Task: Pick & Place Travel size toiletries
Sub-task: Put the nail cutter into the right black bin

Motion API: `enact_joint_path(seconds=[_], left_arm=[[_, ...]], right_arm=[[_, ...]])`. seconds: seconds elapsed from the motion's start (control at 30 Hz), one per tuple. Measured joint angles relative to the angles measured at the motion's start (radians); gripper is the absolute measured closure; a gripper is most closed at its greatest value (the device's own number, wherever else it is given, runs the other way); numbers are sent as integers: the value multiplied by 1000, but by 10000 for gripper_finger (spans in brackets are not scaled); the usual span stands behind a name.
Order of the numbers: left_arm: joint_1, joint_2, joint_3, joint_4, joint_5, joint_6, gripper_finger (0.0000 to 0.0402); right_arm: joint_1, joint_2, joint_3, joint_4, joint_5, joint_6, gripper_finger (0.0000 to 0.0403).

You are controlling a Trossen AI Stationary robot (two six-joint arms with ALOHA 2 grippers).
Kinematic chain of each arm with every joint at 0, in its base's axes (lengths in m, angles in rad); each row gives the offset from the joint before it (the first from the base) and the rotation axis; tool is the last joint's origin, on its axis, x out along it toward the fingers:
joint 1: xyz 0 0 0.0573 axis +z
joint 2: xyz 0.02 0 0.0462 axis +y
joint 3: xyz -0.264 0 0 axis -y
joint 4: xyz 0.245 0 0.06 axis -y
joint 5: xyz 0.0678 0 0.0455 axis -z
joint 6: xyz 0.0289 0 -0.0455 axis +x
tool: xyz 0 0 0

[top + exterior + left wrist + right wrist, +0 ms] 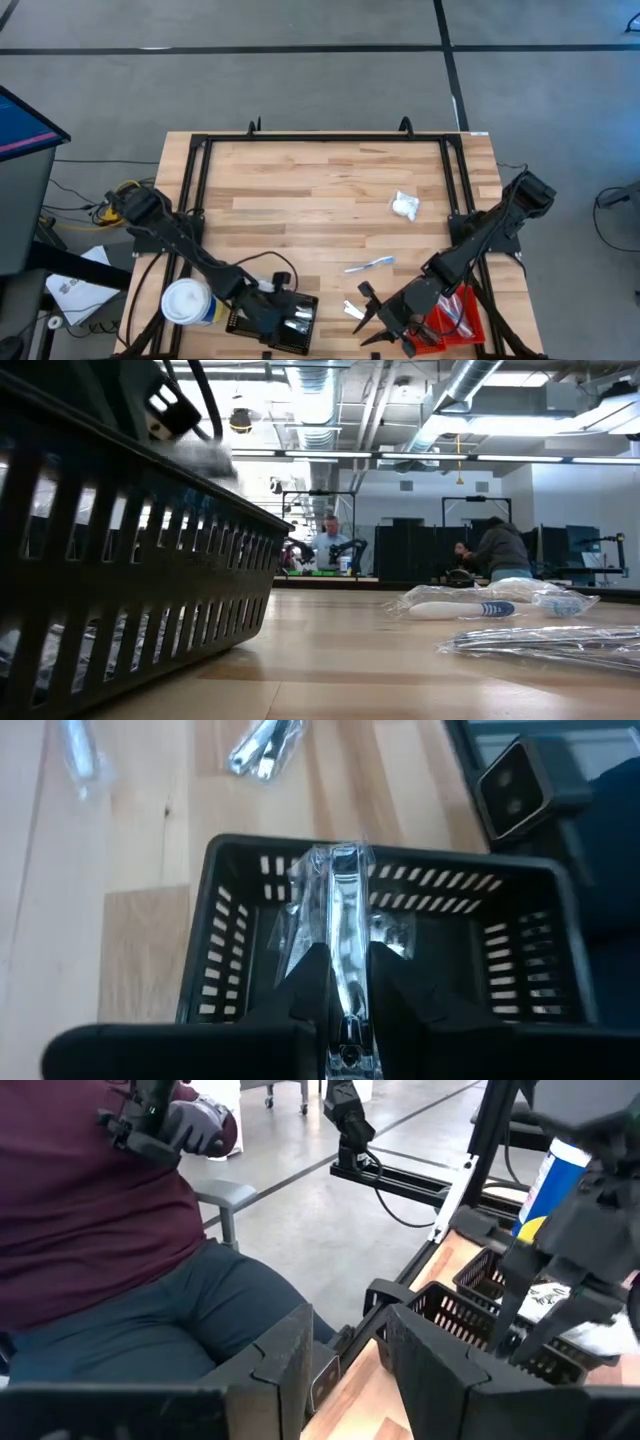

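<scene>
Left gripper (342, 990): at the lower left of centre in the overhead picture, over the black tray (290, 322); its fingers (305, 982) are pinched narrow on a metal nail clipper in clear wrap, held above the tray's slotted inside
Right gripper (378, 322): at the lower right of the overhead picture, just left of the red tray (462, 318); fingers part-way apart with nothing between them
Toiletries on the table: a white puffy packet (404, 206) at right of centre; a blue and white stick (370, 264) below it; wrapped metal nail clippers near the right gripper
Canister (185, 302): white-topped, at the lower left, just beside the black tray
Table (320, 190): pale wood planks; dark frame around it
</scene>
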Motion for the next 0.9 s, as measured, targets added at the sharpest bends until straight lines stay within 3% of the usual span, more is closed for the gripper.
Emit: enact_joint_path(seconds=[0.73,0.9], left_arm=[[55,99,-4,-36,-14,-43,364],[54,91,-4,-40,-46,-58,314]], right_arm=[[11,4,0,-8,0,0,278],[11,4,0,-9,0,0,278]])
